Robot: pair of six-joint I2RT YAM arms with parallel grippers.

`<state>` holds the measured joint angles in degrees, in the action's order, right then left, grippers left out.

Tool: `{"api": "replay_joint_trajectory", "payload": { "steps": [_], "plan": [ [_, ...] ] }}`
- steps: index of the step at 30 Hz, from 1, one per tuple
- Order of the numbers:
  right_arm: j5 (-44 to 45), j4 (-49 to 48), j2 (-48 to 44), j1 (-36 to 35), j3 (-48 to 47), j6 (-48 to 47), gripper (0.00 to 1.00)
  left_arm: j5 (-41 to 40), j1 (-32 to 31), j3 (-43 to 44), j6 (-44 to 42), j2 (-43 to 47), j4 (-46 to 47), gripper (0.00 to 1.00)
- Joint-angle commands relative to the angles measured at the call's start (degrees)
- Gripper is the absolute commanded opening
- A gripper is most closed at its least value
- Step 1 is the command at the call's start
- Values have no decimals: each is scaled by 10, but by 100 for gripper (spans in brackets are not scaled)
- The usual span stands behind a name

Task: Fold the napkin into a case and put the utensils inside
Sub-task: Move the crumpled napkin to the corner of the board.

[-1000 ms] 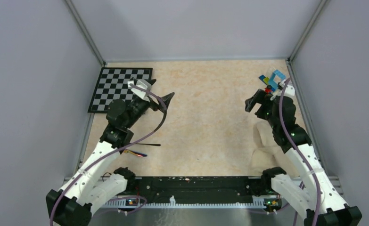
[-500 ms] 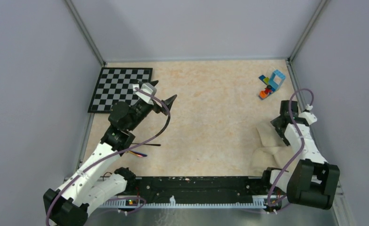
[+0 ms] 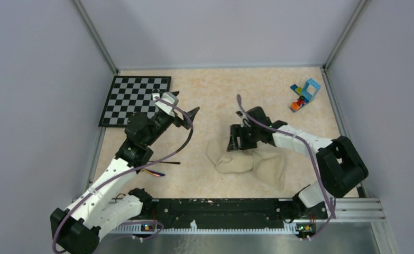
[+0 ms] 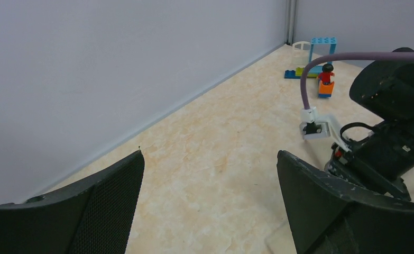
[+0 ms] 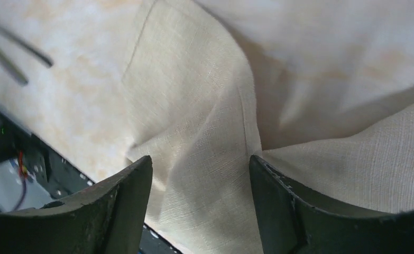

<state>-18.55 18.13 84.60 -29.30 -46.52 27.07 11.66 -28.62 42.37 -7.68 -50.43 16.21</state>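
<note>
Finds the napkin point(image 3: 231, 161) rumpled at lower centre of the overhead frame, not yet folded, apparently on open table for working room. Straddles a raised cloth ridge with the right gripper point(image 5: 199, 164), jaws spread, pinching nothing yet. Leaves the utensils point(image 3: 165, 163) lower left; holds the left gripper point(image 4: 210, 159) wide, empty, near the chequered board point(image 3: 128, 98).

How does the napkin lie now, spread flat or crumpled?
Crumpled. The napkin lies in an uneven heap on the table, and the right wrist view shows raised folds and creases running across it.
</note>
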Motion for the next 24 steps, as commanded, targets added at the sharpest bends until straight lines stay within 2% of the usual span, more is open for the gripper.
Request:
{"api": "replay_joint_trajectory", "payload": {
  "steps": [1, 6, 8, 11, 13, 19, 24],
  "plan": [
    [27, 5, -8, -75, -78, -77, 68, -7, -2, 11, -9, -3, 12, 99],
    [172, 51, -67, -60, -71, -74, 76, -9, -3, 10, -9, -11, 13, 99],
    [162, 37, -96, -15, -33, -57, 76, -12, -3, 9, -3, -20, 13, 98],
    [95, 6, -119, 76, 8, -36, 77, -18, -5, 10, 11, -44, 13, 99],
    [90, 9, -104, 94, 6, -48, 77, -18, -8, 18, 17, -66, 6, 98],
    [63, 39, -77, 66, 9, -89, 73, -3, -22, 54, 30, -139, -39, 99],
    [132, 50, -98, -18, 12, -105, 71, 9, -26, 72, 53, -179, -53, 99]
  ]
}}
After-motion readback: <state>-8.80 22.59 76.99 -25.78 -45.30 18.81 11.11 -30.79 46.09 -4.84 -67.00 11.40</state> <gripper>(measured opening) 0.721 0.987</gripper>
